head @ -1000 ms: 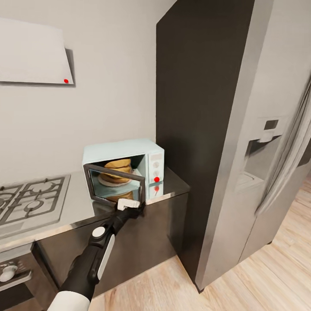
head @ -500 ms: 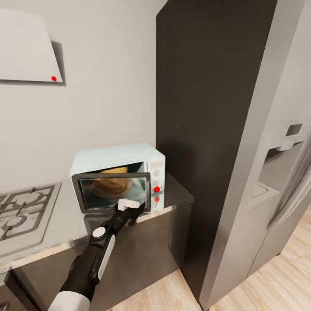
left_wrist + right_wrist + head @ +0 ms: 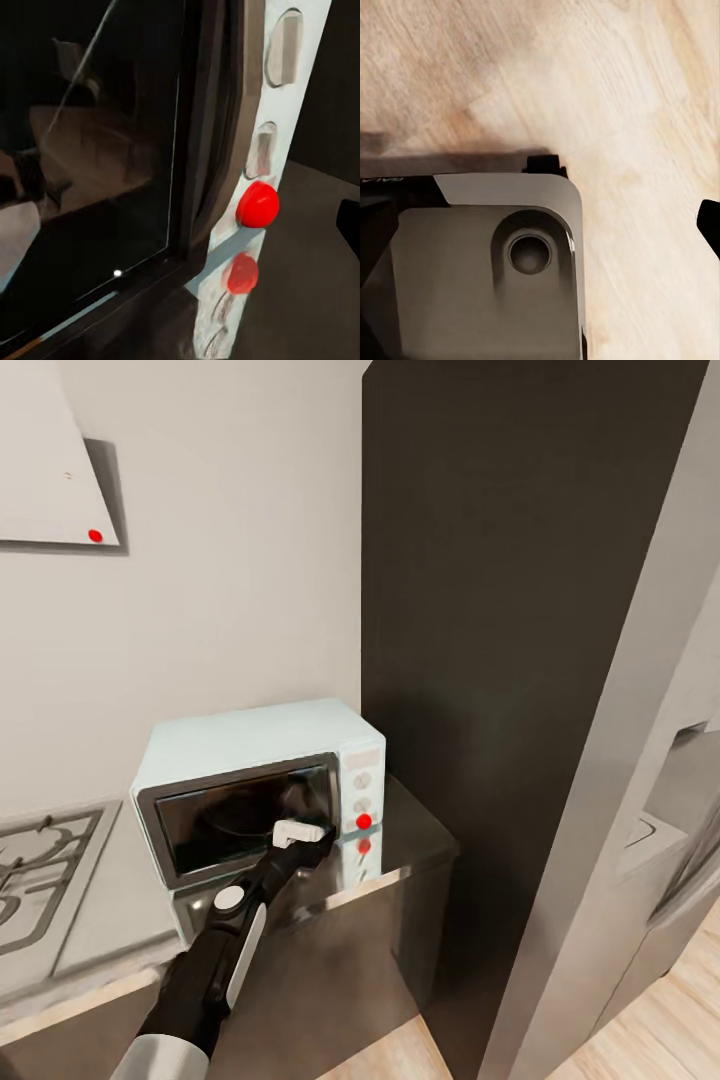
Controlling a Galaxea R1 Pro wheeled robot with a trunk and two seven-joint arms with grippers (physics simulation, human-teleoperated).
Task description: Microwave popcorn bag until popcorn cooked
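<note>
The left gripper (image 3: 312,836) presses against the microwave (image 3: 250,745) door's lower right corner; its finger spread is hidden. The door looks shut, and behind its dark glass (image 3: 90,150) the popcorn bag cannot be made out.

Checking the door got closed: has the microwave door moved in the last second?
Yes. The door has swung from half-open to nearly flush with the microwave body, beside its red button, left pincer against it.
</note>
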